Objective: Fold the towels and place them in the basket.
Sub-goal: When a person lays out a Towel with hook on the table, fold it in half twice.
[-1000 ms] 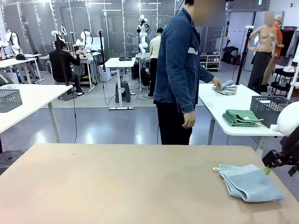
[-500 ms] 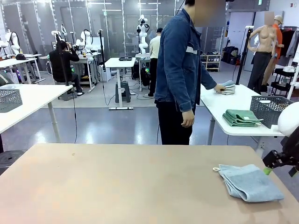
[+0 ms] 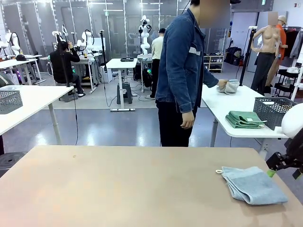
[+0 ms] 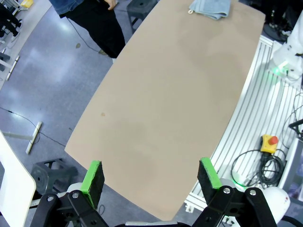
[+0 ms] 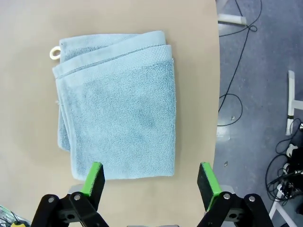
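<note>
Front: blue-grey towel [image 3: 251, 184] lies folded near the table's [image 3: 118, 189] front right corner, long axis slanting, loop [image 3: 219, 171] toward the table's centre. Left wrist: left gripper [image 4: 150, 172] spread wide, empty, over the table's opposite end. Right wrist: right gripper [image 5: 150, 172] gaping, empty, above the towel's near end.

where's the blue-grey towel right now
In the front view the blue-grey towel lies folded near the right edge of the tan table, on the robot's right, close to the open right gripper.
</note>
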